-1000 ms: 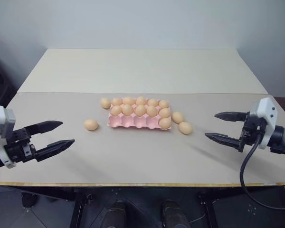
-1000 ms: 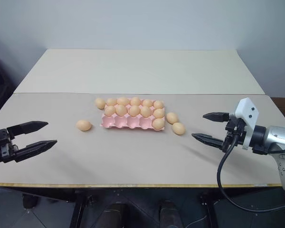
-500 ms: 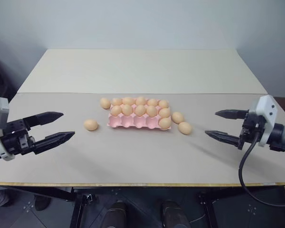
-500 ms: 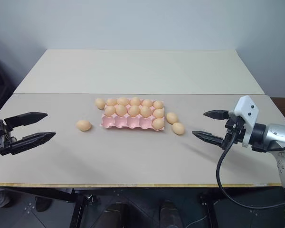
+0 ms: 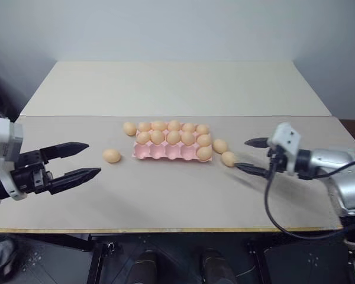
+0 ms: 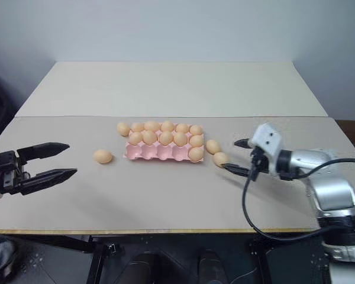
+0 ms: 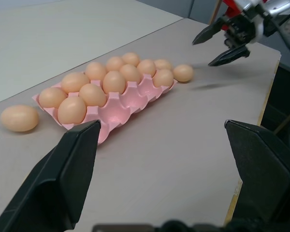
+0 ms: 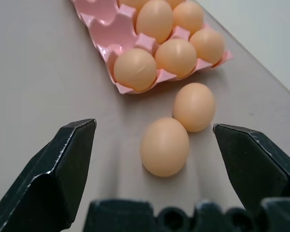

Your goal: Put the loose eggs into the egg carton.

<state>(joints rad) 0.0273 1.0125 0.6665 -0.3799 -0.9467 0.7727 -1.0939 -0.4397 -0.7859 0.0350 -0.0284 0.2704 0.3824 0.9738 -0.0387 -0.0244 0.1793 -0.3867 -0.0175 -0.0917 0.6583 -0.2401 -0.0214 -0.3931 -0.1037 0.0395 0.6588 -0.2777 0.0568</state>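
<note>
The pink egg carton (image 5: 165,151) lies mid-table with several eggs in its back rows and one at the right end of the front row. One loose egg (image 5: 111,155) rests left of it, another (image 5: 129,128) sits by its far left corner. Two more loose eggs (image 5: 220,145) (image 5: 228,158) lie just right of it. My right gripper (image 5: 242,155) is open, its fingers low on either side of the nearer right egg (image 8: 165,146) and short of touching it. My left gripper (image 5: 93,158) hangs open and empty, left of the lone egg (image 7: 19,118).
A second pale table (image 5: 177,89) butts against the far side along a seam. The front table edge (image 5: 165,229) runs close below both arms. A black cable (image 5: 269,201) loops down from the right wrist.
My right gripper has moved forward and left, down to the two loose eggs right of the carton. The left gripper has hardly shifted. No egg has moved.
</note>
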